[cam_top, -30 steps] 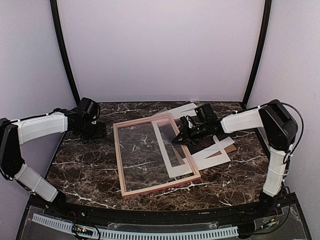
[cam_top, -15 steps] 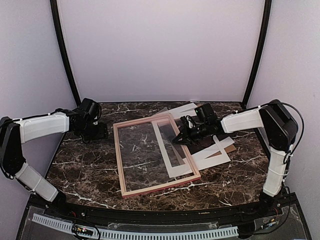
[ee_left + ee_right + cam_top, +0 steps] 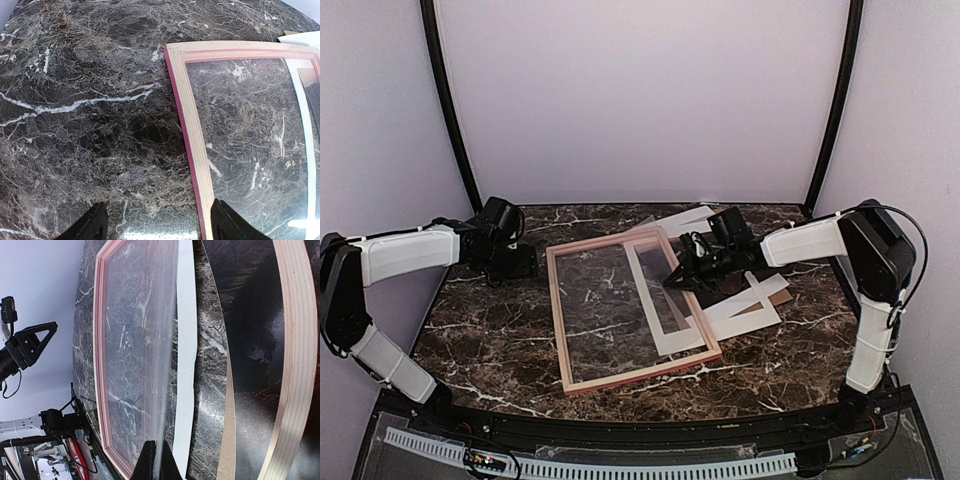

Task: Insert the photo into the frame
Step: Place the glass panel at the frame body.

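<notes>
1. The frame [image 3: 560, 320] lies flat in the middle of the table [image 3: 490, 330]. Its pale wood side faces up, and a thin pink line runs along its outer edge.
2. From above, the photo is hard to pick out, because the right arm hangs over that spot. The right wrist view shows more. A dark, shiny patch with a grey smudge sits just inside the frame's right bar, and this looks like the photo [image 3: 250, 315]. A thin tan edge runs along the patch's other side.
3. The right wrist view shows a thin see-through sheet [image 3: 145, 315] over the right part of the frame. It looks like a faint haze with one straight edge. Just beside that edge lies a white strip [image 3: 185, 340].
4. The right gripper [image 3: 672, 280] reaches in over the right half of the frame. In its own view, its fingers are pressed together into one dark point, and the edge of the see-through sheet runs right into that point.
5. The left gripper [image 3: 157, 227] is near the frame's far left corner. From above it is just a black lump. Its own view shows the two fingers spread wide apart with nothing between them. One finger is over the table and the other is just outside the frame's left bar. I cannot tell if they touch anything.
6. More white sheets [image 3: 750, 310] lie on the table to the right of the frame, partly under the right arm. The left wrist view shows only a bit of these, in its top right corner.
</notes>
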Robot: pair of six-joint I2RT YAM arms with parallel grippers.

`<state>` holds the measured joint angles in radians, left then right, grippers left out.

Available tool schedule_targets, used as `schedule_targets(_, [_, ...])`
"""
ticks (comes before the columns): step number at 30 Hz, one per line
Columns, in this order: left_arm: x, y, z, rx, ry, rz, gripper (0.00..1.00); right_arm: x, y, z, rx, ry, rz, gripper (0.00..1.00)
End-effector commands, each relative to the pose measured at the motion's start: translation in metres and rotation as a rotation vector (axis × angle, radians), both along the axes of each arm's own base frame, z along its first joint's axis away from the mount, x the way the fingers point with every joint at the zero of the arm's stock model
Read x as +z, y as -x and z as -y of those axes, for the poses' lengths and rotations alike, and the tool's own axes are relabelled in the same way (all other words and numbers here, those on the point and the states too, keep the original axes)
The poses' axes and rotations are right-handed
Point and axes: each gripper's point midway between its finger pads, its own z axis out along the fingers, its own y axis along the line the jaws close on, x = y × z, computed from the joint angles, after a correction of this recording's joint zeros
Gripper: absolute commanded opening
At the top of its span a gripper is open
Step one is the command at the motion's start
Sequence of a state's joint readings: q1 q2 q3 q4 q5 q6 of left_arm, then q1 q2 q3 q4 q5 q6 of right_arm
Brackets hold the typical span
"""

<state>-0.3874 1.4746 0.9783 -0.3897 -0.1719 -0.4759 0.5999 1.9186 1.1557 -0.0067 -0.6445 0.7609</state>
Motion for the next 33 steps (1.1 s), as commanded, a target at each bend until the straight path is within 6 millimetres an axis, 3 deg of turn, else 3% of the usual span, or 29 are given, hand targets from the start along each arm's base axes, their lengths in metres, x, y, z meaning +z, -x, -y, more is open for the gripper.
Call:
schedule_targets(1, [-0.008,0.003,0.004,-0.006,0.008,-0.012,0.73,0.031,-0.008,-0.009,-0.016,-0.053,0.076,0.00])
schedule_targets(18, [-0.021,0.002,0.020,-0.037,0.036,-0.039,0.73,0.025,-0.006,-0.013,-0.009,-0.045,0.067,0.00])
schedule_targets(33, [-0.041,-0.001,0.037,-0.074,0.072,-0.083,0.68,0.014,-0.005,-0.013,0.001,0.017,0.072,0.25])
